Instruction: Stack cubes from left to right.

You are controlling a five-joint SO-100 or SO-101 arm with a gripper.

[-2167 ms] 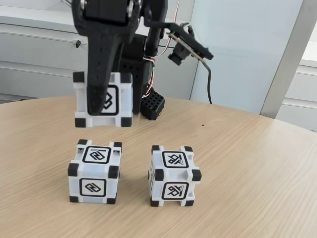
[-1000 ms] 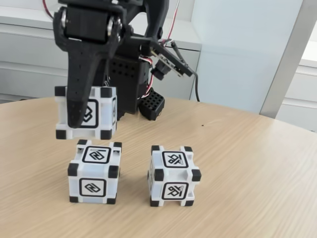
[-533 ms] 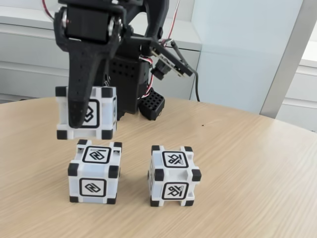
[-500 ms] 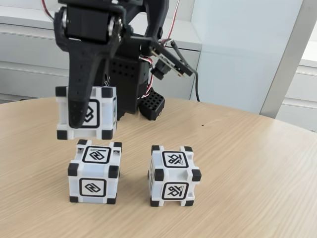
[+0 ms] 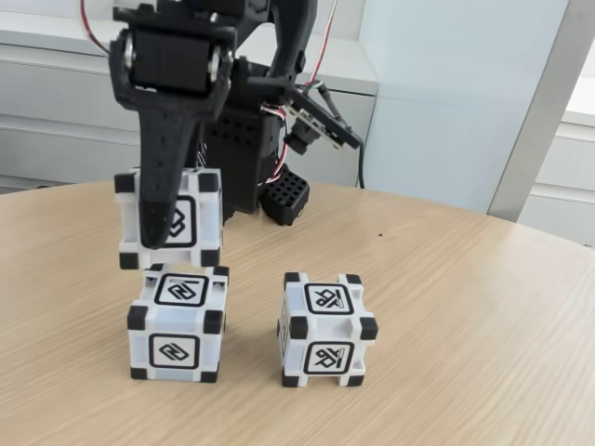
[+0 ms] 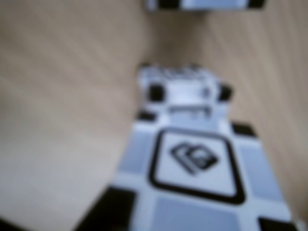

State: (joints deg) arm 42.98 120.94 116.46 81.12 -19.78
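In the fixed view three white cubes with black corners show. My black gripper (image 5: pixel 165 237) is shut on one cube (image 5: pixel 206 228), holding it just above, and slightly left of, the left cube (image 5: pixel 177 325) on the wooden table (image 5: pixel 465 325). A thin gap separates the two. The third cube (image 5: pixel 325 330) stands alone to the right. The blurred wrist view has the held cube (image 6: pixel 192 178) large in front, the left cube (image 6: pixel 185 91) beneath it and another cube (image 6: pixel 202 4) at the top edge.
The arm's black base (image 5: pixel 242 139) and a small black perforated block (image 5: pixel 286 195) stand behind the cubes. A camera on a cable (image 5: pixel 316 125) juts out to the right. Bare tabletop stretches to the right in the fixed view.
The gripper with its cube first swung left and toward the camera, over the left cube. In the last half second it shifted slightly right and sank, so the gap has nearly closed.
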